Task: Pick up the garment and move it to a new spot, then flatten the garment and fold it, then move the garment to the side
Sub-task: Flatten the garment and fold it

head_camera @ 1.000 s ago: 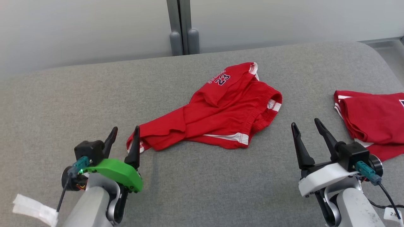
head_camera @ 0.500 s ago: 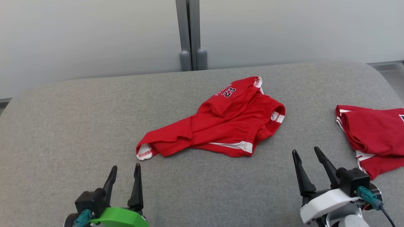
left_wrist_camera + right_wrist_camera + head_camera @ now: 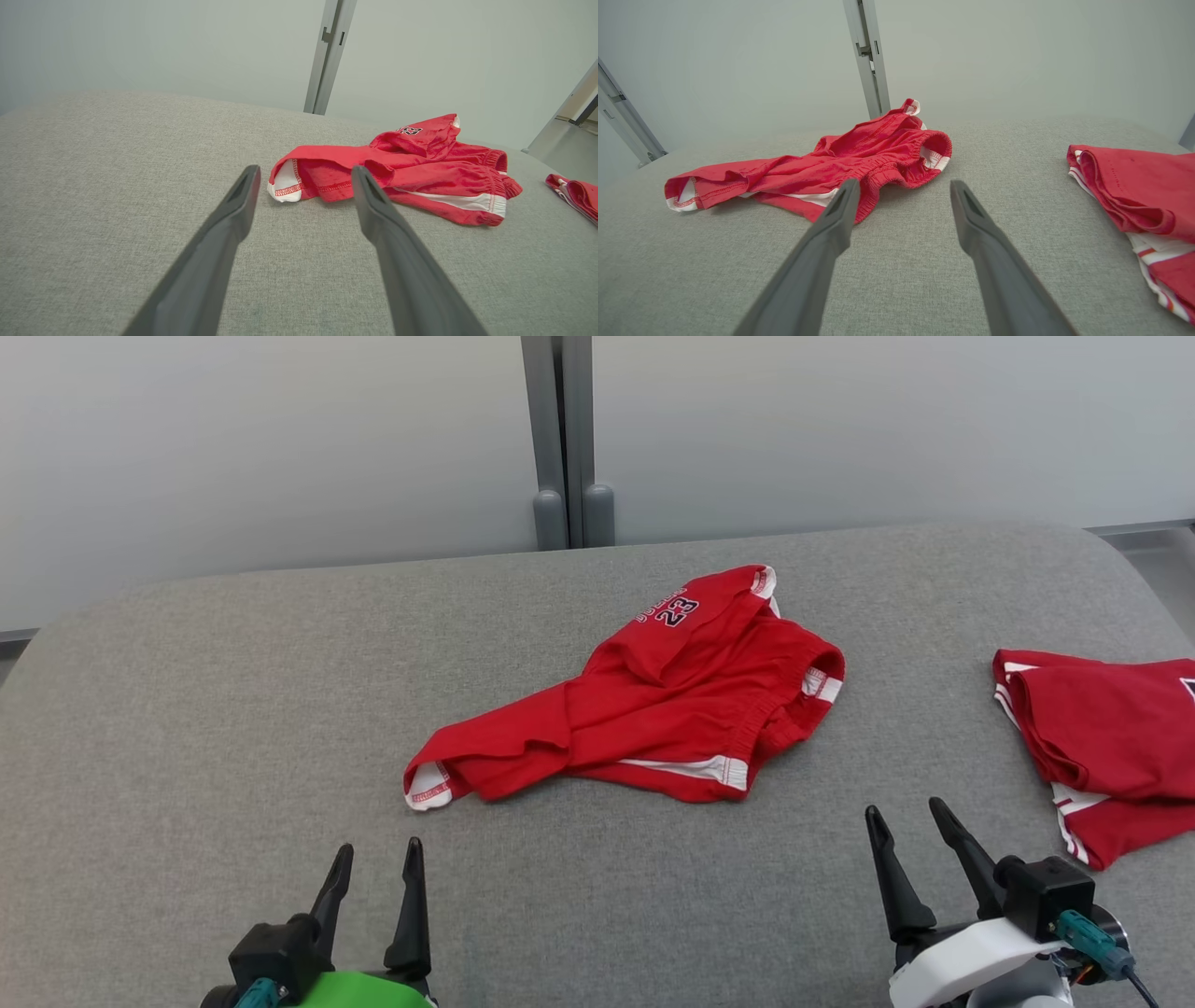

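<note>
Fingers of left gripper (image 3: pixel 379 846) and right gripper (image 3: pixel 905 806) were spread, gripping nothing, nearer than the crumpled garment (image 3: pixel 653 700) lying centrally on the grey cushion (image 3: pixel 233 709); head view read its 23 print (image 3: pixel 679 609), right wrist view its gaping waistband (image 3: pixel 931 144)

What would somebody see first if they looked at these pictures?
The bright red shorts with a 23 on them, lying crumpled in the middle of the grey table. Next, a second red garment at the table's right edge, and the left claw and right claw, both open, near the bottom.
</note>
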`<state>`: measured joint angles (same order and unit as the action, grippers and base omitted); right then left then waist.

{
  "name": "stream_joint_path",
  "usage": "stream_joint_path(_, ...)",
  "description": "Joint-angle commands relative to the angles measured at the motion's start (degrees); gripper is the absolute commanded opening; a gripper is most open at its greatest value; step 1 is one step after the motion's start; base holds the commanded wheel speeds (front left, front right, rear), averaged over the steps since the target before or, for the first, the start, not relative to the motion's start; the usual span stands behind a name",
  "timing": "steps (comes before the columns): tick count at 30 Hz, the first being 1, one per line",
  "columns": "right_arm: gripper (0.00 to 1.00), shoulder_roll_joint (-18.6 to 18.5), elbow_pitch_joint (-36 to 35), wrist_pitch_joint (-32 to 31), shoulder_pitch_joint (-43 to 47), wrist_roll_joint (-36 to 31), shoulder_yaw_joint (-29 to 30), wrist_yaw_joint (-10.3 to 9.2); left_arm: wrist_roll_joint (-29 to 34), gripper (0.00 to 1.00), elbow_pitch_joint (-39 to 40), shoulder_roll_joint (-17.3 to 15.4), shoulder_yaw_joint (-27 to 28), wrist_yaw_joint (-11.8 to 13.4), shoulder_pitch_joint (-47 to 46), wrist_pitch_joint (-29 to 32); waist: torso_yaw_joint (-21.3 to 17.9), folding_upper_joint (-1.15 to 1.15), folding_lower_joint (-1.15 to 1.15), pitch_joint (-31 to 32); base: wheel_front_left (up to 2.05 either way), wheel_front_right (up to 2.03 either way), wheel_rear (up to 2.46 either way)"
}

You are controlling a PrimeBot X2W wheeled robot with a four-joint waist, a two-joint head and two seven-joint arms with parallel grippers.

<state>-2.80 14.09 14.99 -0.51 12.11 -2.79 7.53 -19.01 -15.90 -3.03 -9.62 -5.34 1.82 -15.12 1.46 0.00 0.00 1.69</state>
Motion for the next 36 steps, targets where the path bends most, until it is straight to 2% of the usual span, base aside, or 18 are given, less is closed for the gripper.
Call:
stream_joint_path(1, 1.00, -0.2, 0.2, 0.3, 0.0, -0.2, -0.1, -0.09, 0.6, 1.00, -0.2, 0.0, 0.0, -0.3, 0.4, 0.0, 0.0, 0.00, 0.00, -0.1, 0.00, 0.00, 0.00)
stream_joint_path(14, 1.00, -0.2, -0.1, 0.3, -0.6, -0.5, -0.4, -0.09, 0.1, 1.00, -0.7, 0.1, -0.6, -0.5, -1.0, 0.0, 0.0, 0.00, 0.00, -0.6, 0.00, 0.00, 0.00)
stream_joint_path(22, 1.00, -0.2, -0.6, 0.3, -1.8, -1.4, -0.6, -0.09, 1.0, 1.00, -2.8, 0.1, -4.6, -0.9, -4.8, 0.0, -0.5, 0.00, 0.00, -2.8, 0.00, 0.00, 0.00)
stream_joint_path(27, 1.00, -0.2, -1.2, 0.3, -3.9, -2.2, -1.2, -0.09, 2.0, 1.00, -8.0, 0.1, -8.7, -1.5, -10.7, 0.0, -1.6, 0.00, 0.00, -6.1, 0.00, 0.00, 0.00)
stream_joint_path(32, 1.00, -0.2, -1.3, 0.3, -6.6, -2.7, -2.4, -0.09, -0.5, 1.00, -15.6, 0.0, -14.2, -1.9, -18.7, 0.0, -3.7, 0.00, 0.00, -9.8, 0.00, 0.00, 0.00)
stream_joint_path(36, 1.00, -0.2, -1.4, 0.3, -8.1, -2.9, -3.0, -0.09, -2.7, 1.00, -19.9, 0.0, -16.0, -1.8, -23.1, 0.0, -5.4, 0.00, 0.00, -11.9, 0.00, 0.00, 0.00)
